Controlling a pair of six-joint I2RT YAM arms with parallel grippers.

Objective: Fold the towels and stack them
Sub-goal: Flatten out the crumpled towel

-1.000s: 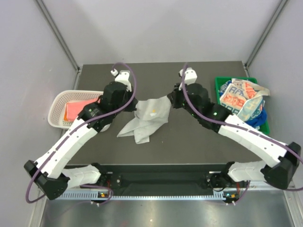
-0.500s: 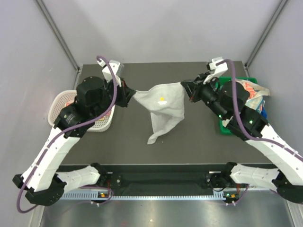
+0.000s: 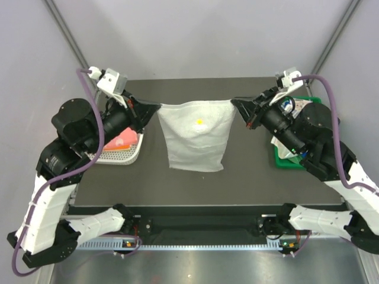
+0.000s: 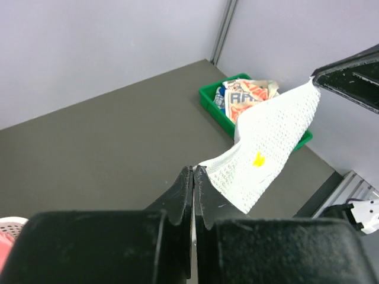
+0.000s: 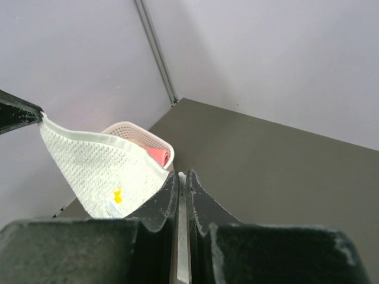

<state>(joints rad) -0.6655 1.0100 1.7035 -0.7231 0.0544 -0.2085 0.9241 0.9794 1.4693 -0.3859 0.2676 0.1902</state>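
Towels (image 4: 244,96) fill green bin (image 4: 212,109), orange towel (image 3: 121,139) in basket (image 3: 120,157).

The left gripper (image 3: 156,107) and right gripper (image 3: 234,102) have risen and drawn farther apart, so the white towel (image 3: 197,135), which a second ago sagged loosely between their closer-set fingers, now hangs spread flat between them, one top corner pinched in each pair of fingertips.

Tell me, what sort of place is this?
Probably a lab test cell for robots: plain grey walls enclose a dark table, the left gripper and right gripper stretch a white towel between them, and a basket and green bin sit at the sides.
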